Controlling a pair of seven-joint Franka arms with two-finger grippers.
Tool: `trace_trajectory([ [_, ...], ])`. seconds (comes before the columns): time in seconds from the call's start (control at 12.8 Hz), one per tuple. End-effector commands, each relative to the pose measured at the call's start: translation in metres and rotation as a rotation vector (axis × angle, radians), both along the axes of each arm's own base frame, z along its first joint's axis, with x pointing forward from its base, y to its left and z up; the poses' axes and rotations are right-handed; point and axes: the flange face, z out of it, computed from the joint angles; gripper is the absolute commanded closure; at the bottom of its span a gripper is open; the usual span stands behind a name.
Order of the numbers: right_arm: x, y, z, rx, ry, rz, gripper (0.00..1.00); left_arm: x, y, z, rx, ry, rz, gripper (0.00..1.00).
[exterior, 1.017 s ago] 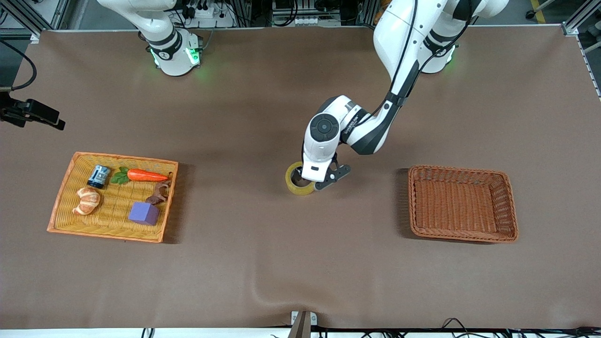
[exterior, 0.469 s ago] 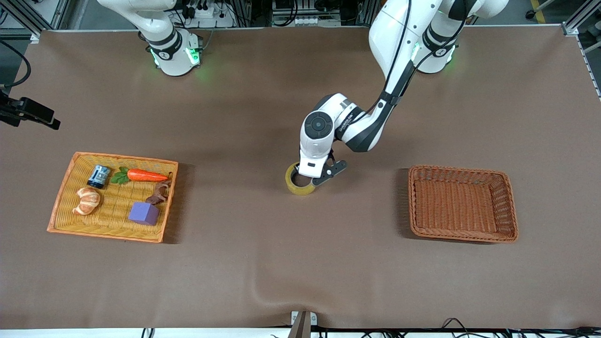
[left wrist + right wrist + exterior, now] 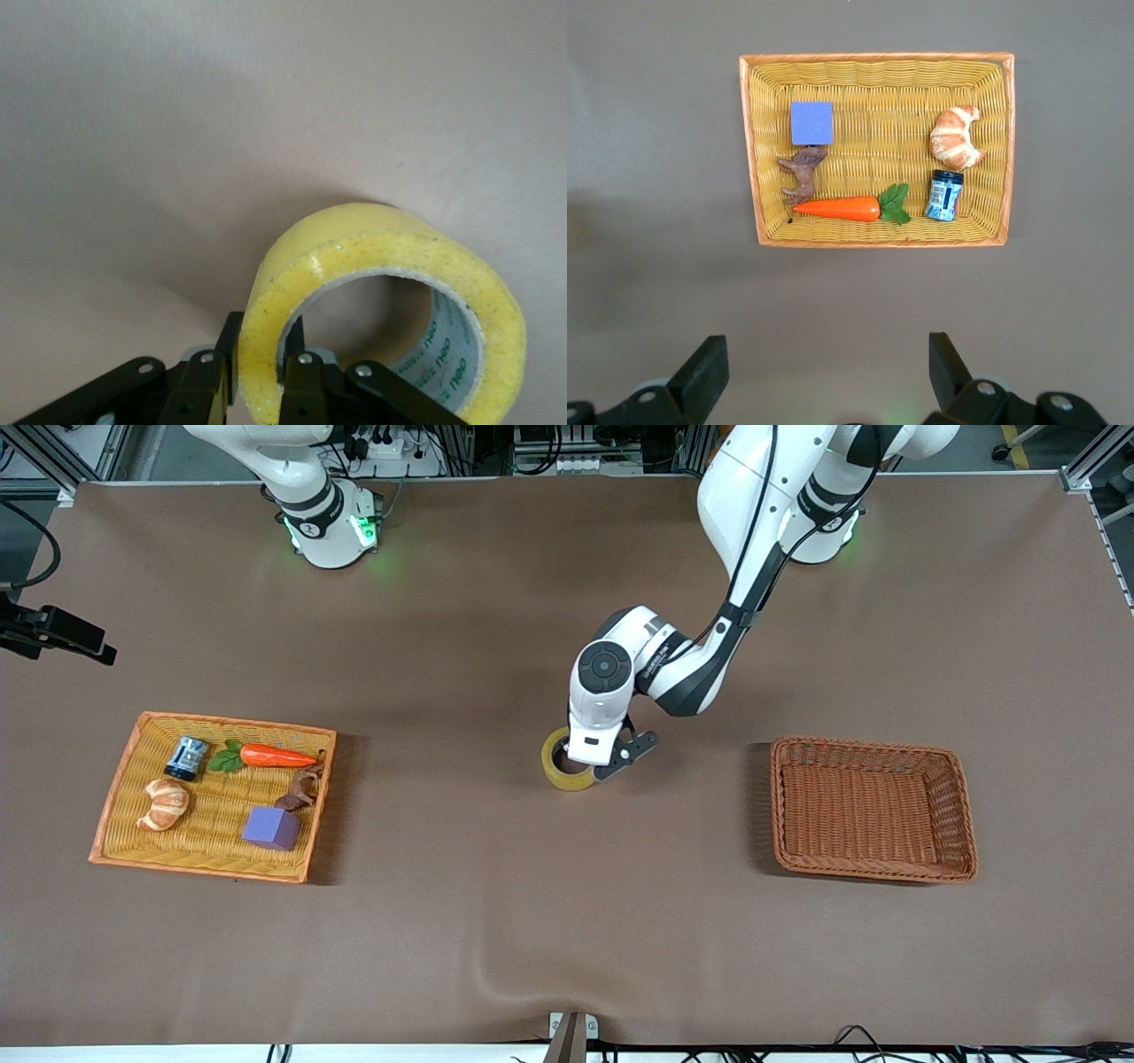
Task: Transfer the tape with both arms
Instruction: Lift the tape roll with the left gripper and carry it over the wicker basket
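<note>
The tape (image 3: 562, 769), a yellowish translucent ring, is in the middle of the table, partly under the left arm's hand. My left gripper (image 3: 586, 765) is shut on it. In the left wrist view one finger is inside the hole and one outside, clamping the wall of the tape (image 3: 381, 257) at my left gripper (image 3: 263, 347). The roll looks tilted, at or just above the table. My right gripper (image 3: 828, 354) is open and empty, high over the table beside the yellow basket (image 3: 751, 150).
The yellow basket (image 3: 120, 779) at the right arm's end holds a purple cube (image 3: 272, 827), a carrot (image 3: 276, 756), a croissant (image 3: 165, 803), a small can (image 3: 186, 758) and a brown figure (image 3: 299, 789). An empty brown wicker basket (image 3: 873, 808) stands at the left arm's end.
My left hand has shifted slightly over the tape, and the roll has nudged a little toward the left arm's end. The baskets have not moved.
</note>
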Motion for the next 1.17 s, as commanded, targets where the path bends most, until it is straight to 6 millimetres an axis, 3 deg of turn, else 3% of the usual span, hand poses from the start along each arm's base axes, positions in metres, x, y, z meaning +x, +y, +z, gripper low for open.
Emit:
trace_trajectory([
  [0.0,0.002,-0.005,0.004,-0.015,0.006,-0.016,0.00,0.025,0.027,0.071,-0.013,-0.028,0.055,1.00],
  [0.23,0.001,-0.007,0.004,-0.015,0.006,-0.022,0.00,0.054,0.078,0.146,-0.029,-0.064,0.104,1.00],
  [0.47,0.000,-0.014,0.006,-0.017,0.003,-0.048,0.00,0.085,0.152,0.199,-0.037,-0.068,0.127,1.00],
  [0.63,0.000,-0.010,0.023,-0.021,-0.035,-0.028,0.00,0.095,0.202,0.218,-0.016,-0.038,0.037,1.00],
  [0.86,0.001,-0.010,0.026,-0.022,-0.044,-0.025,0.00,0.111,0.292,0.239,-0.002,0.008,-0.113,1.00],
  [1.09,0.002,-0.007,0.025,-0.019,-0.046,-0.021,0.00,0.120,0.390,0.226,-0.013,0.067,-0.244,1.00],
])
